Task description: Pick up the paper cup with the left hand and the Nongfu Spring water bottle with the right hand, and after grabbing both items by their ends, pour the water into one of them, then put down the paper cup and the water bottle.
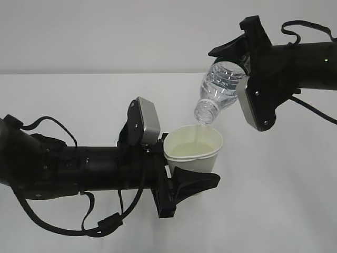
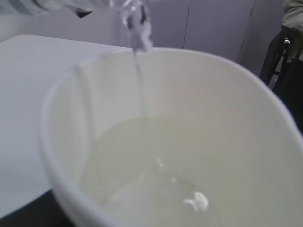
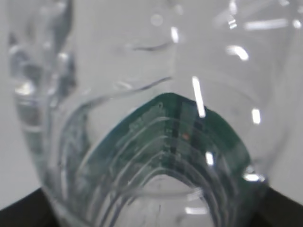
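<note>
Your left hand (image 1: 181,182) has its fingers closed around the lower part of the paper cup (image 1: 194,149), holding it upright above the white tabletop (image 1: 79,105), with the cup's rim clear of the fingers. Your right hand (image 1: 239,50) grips the base end of the water bottle (image 1: 218,87) and holds it tilted steeply, neck down and to the left, so the open mouth sits just above the cup's rim. A thin stream of water (image 2: 140,85) falls from the mouth into the cup, and in the left wrist view you see it land in water that already fills a good part of the cup's pale inside (image 2: 189,142). In the right wrist view the clear ribbed bottle wall (image 3: 142,71) fills the frame, with the dark green label band (image 3: 180,137) showing through it, and that hand's dark fingertips show at the bottom corners. Both arms hang in the air, well apart from each other, meeting only where bottle mouth and cup come close.
</note>
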